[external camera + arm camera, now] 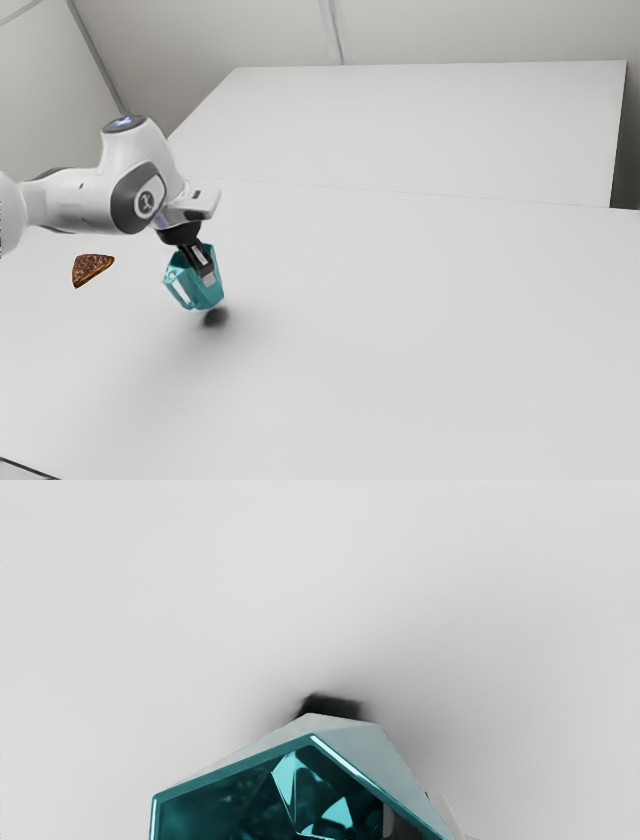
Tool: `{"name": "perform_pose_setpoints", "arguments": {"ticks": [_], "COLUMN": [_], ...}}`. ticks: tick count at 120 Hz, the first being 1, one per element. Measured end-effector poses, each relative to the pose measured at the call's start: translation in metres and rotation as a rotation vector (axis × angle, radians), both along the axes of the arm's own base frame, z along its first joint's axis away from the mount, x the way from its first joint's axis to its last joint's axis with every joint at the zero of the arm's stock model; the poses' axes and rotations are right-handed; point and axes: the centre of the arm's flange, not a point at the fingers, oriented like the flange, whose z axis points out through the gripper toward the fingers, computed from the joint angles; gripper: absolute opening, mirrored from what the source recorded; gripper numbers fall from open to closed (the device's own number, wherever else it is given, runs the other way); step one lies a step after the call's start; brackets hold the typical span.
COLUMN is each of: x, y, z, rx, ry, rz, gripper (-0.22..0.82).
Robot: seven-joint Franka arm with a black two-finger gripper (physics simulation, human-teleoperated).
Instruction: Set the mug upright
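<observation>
Teal mug [300, 785] came closest to the wrist camera, its angular rim and glossy inside cut off at the picture's bottom edge. Much of the finger inside it was hidden, only a grey and dark sliver showing past the rim; the outer finger showed as a pale strip beside the wall. Exterior view: gripper [208, 278] closed on the mug's wall, one finger in, one out — the gap no wider than that wall. Mug was tilted, mouth up toward the hand, handle [181, 289] toward the exterior view's left. Dark shadow [215, 317] just beneath — could not tell whether the base touched the table [400, 350]. Brown wedge [92, 269] lay apart, toward the exterior view's left; what it was, unclear.
</observation>
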Motion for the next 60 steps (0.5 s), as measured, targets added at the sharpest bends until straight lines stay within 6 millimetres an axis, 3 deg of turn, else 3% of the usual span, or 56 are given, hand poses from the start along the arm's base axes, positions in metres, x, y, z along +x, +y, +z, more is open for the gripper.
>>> {"name": "perform_pose_setpoints", "arguments": {"ticks": [23, 43, 60], "x": [0.02, 0.022, 0.022], "y": [-0.04, -0.072, -0.085], "z": [-0.011, -0.02, -0.028], "rx": [0.045, 0.048, 0.049], "ry": [-0.019, -0.026, -0.022], "rz": [0.062, 0.121, 0.181], "gripper": [-0.18, -0.18, -0.18]}}
